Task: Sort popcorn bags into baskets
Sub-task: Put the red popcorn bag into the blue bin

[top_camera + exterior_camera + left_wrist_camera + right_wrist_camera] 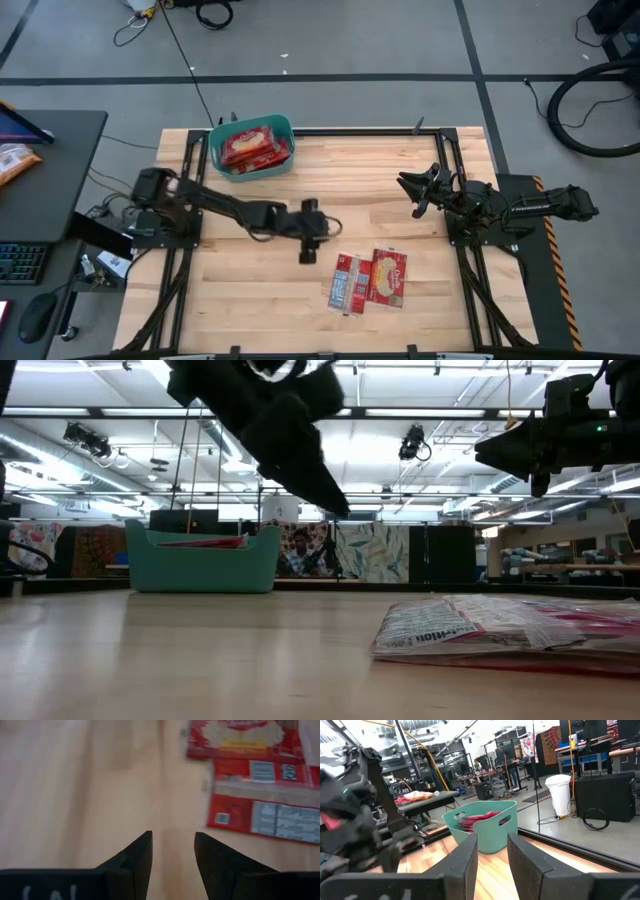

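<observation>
Two popcorn bags [369, 280] lie beside your left gripper [307, 252], jaws parted, empty; your right gripper [413, 194] waits raised, slightly open, facing the teal basket [252, 147].

2 dark jointed arms, black wedge fingers [135, 865], white wrist lettering

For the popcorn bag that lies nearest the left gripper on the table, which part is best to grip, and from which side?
Probably its free long edge facing the left gripper. The popcorn bag lies flat, back side up, with another bag along its far edge. So come from above on the open side and pinch that edge.
</observation>
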Motion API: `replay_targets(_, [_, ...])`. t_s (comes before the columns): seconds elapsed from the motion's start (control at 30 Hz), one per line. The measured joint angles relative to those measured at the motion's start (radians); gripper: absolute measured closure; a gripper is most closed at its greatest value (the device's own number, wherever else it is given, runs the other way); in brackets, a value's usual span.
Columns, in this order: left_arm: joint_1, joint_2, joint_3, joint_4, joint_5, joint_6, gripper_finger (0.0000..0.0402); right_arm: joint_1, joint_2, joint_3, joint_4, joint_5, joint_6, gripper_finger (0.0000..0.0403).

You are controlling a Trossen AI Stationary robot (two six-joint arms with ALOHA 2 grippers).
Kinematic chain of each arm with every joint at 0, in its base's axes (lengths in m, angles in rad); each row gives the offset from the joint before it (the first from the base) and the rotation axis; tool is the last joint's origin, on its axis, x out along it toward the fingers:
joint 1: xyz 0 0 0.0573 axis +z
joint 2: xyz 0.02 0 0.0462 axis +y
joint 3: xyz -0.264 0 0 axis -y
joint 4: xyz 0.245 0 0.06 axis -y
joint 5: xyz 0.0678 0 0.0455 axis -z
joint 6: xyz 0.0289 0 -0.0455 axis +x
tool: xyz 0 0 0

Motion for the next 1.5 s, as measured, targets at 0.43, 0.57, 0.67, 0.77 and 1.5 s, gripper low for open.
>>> replay_targets(0.43, [-0.079, 0.321, 0.266, -0.076, 0.071, -0.089, 0.0251, 0.000, 0.000, 0.000, 0.001, 0.000, 0.000, 0.0293])
replay_targets(0.57, [-0.072, 0.337, 0.312, -0.070, 0.050, -0.122, 0.0242, 0.000, 0.000, 0.000, 0.002, 0.002, 0.000, 0.0292])
replay_targets(0.67, [-0.057, 0.339, 0.332, -0.069, 0.051, -0.146, 0.0227, 0.000, 0.000, 0.000, -0.001, 0.005, 0.000, 0.0292])
replay_targets(0.77, [-0.036, 0.343, 0.333, -0.056, 0.055, -0.164, 0.0214, 0.000, 0.000, 0.000, 0.000, 0.005, 0.000, 0.0293])
replay_targets(1.5, [-0.022, 0.447, 0.334, 0.000, 0.266, -0.168, 0.0228, 0.000, -0.002, 0.000, 0.000, 0.000, 0.000, 0.0293])
